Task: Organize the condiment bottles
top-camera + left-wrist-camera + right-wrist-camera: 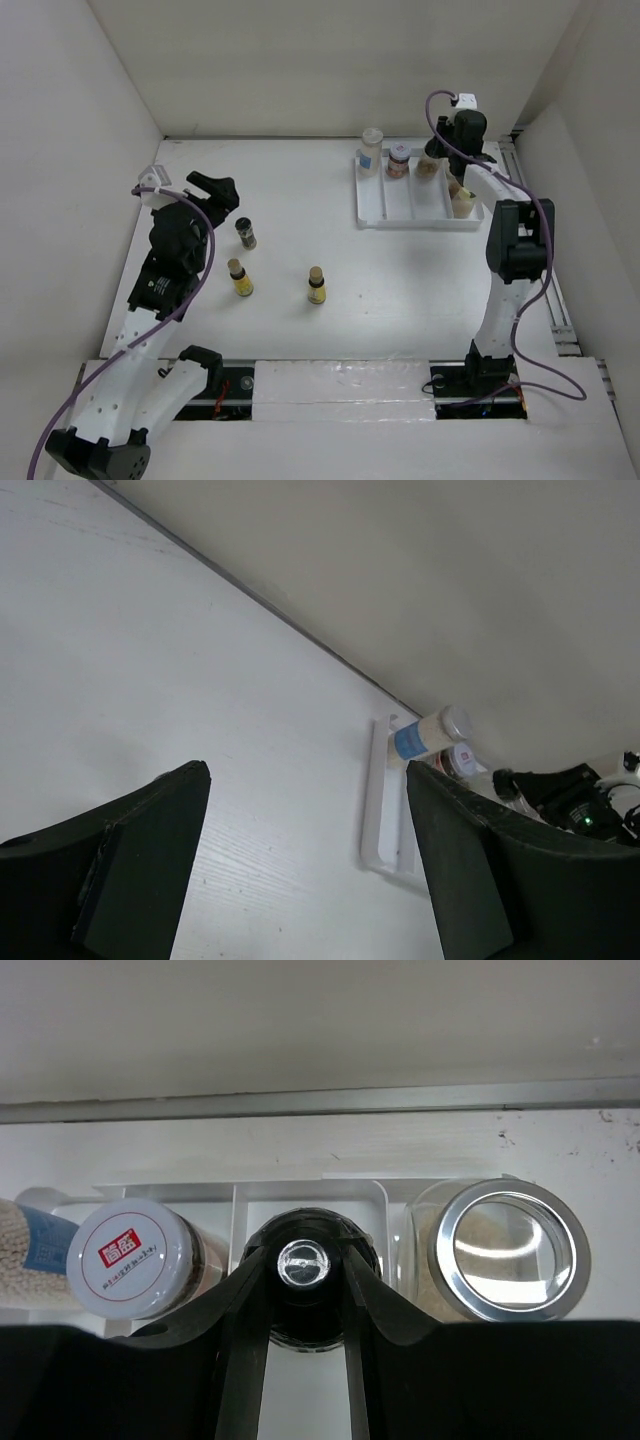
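My right gripper is shut on a black-capped bottle with a silver knob, standing in the white tray. In the top view this gripper is over the tray's far end. Beside it stand a red-white capped jar, a silver-lidded jar and a blue-labelled bottle. My left gripper is open and empty above the table. Three small bottles stand loose near it: a black-capped one and two yellow-labelled ones.
The ridged white tray lies at the back right, with another jar at its right side. The left wrist view shows the tray and the blue-labelled bottle ahead. White walls enclose the table on three sides.
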You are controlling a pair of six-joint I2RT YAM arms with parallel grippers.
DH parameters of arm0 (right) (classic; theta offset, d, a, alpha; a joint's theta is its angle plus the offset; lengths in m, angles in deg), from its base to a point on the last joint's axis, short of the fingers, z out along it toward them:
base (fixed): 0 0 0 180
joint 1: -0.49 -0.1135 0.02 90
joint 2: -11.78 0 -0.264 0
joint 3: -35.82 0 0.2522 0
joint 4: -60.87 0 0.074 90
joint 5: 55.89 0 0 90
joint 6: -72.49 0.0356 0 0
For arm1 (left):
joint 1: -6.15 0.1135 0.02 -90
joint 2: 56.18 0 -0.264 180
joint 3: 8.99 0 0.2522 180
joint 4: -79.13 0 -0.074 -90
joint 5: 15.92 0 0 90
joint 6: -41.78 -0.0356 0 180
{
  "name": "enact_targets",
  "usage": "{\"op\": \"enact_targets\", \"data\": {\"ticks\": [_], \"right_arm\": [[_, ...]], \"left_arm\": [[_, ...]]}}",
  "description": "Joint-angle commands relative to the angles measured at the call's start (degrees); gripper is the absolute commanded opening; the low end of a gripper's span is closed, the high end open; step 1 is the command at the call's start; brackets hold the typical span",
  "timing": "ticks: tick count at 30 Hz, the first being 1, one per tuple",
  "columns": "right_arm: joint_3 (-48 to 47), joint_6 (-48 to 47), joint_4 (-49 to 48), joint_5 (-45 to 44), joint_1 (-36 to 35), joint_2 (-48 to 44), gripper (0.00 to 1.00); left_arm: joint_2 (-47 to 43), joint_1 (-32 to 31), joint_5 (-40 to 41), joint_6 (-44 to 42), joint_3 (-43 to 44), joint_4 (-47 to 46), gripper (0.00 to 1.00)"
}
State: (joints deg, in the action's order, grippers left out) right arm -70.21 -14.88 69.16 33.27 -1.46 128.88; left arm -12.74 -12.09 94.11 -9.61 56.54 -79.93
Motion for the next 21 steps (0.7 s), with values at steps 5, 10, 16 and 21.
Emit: {"op": "enact_targets", "data": {"ticks": [5, 10, 16, 21], "right_arm": [[-5.0, -0.8, -2.3, 0.1, -0.9, 1.6, 0.34], [-4.4, -1.3, -1.8, 0.7, -1.4, -1.0, 0.67], [-0.5, -1.9, -1.8, 10.6, -4.4, -11.8, 0.72], [1.2, -4.0, -2.4, 24.9, -13.7, -16.5, 0.46]], "left_arm": [[0.8, 0.2, -2.0, -1.9, 1.2, -2.8, 0.75], [0.8, 0.2, -2.5, -1.9, 1.2, -3.3, 0.75], [0.8, 0.2, -3.1, -1.9, 1.2, -3.8, 0.75], [-0.5, 0.2, -4.5, -0.7, 1.8, -3.3, 0.75]]}}
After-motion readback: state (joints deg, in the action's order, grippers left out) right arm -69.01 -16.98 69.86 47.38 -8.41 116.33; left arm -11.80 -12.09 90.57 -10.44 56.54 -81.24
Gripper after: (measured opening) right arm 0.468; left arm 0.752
